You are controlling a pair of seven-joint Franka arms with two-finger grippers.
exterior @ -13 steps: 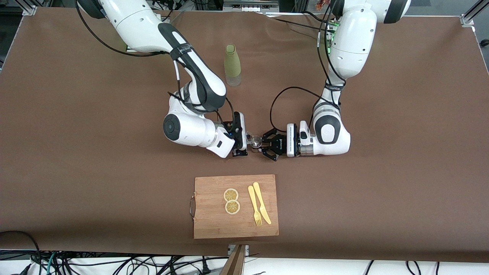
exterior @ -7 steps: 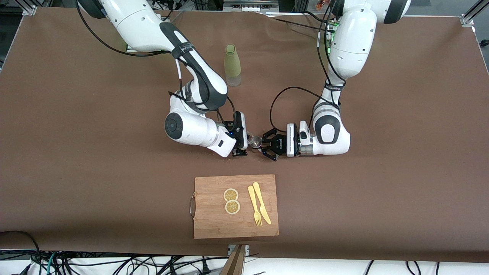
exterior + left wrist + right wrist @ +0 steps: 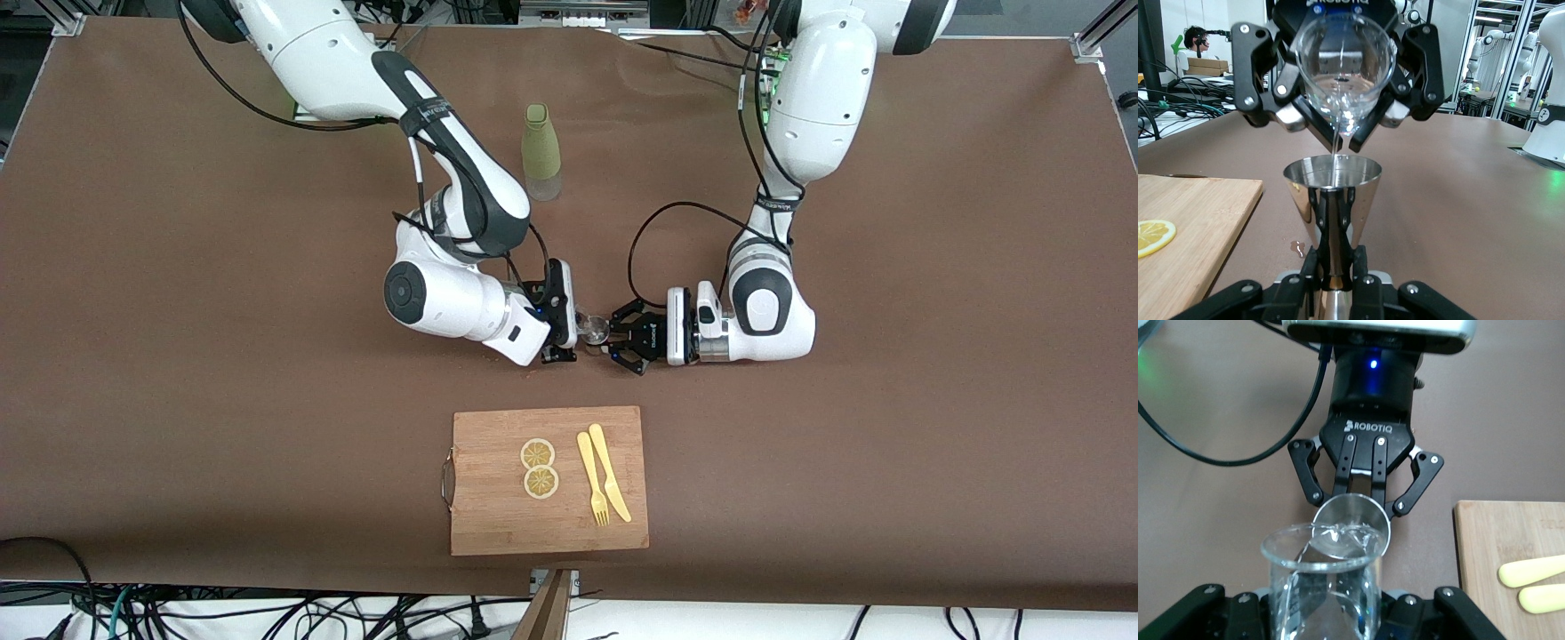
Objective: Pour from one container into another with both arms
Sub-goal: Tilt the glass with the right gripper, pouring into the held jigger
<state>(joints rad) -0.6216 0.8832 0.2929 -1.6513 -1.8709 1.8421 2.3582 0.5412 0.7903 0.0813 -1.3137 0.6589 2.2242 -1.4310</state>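
Over the middle of the table the two grippers meet. My right gripper [image 3: 569, 327] [image 3: 1321, 610] is shut on a clear glass beaker [image 3: 584, 322] [image 3: 1321, 577] and holds it tipped. A thin stream of clear liquid runs from the beaker [image 3: 1346, 60] into a steel jigger [image 3: 1331, 190] [image 3: 599, 332] just under its lip. My left gripper [image 3: 615, 338] [image 3: 1337, 267] is shut on the jigger's narrow waist and holds it upright. In the right wrist view the jigger's open mouth [image 3: 1353, 523] shows past the beaker's rim.
A green bottle [image 3: 540, 151] stands farther from the front camera. Nearer to it lies a wooden cutting board [image 3: 498, 520] with two lemon slices [image 3: 539, 468], a yellow fork [image 3: 590, 476] and a knife [image 3: 609, 471]. A small puddle [image 3: 1298, 248] lies on the brown tabletop by the jigger.
The right arm's forearm and wrist have edged slightly toward the left arm's end of the table. Both grippers stay shut on their containers, and the left arm has hardly moved.
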